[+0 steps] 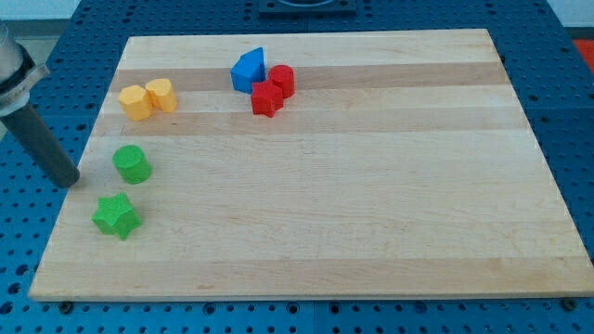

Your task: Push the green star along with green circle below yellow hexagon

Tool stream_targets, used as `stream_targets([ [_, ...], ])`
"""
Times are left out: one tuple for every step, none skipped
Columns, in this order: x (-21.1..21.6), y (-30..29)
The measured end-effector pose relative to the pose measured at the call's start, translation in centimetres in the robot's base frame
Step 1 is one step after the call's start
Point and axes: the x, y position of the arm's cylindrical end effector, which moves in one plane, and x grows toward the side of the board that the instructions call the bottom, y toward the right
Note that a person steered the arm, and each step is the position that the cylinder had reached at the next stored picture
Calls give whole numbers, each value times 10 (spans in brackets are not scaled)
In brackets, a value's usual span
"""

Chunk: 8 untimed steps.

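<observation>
Hovering left of the green circle point(132, 164) and green star point(116, 216), my tip point(68, 180), gripperless, touches neither, both below the yellow hexagon point(135, 102).

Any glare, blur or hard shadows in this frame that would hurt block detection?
Camera view: lighting even, no strong glare on the wooden board; short soft shadows beside the green circle and green star; blocks sharp; the rod is slightly soft near the view's left edge, my tip left of the green circle.
</observation>
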Motion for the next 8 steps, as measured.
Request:
stream_targets([
  [65,1],
  [134,36],
  [138,54],
  [81,56],
  [70,56],
  [61,63],
  [54,67],
  [42,71],
])
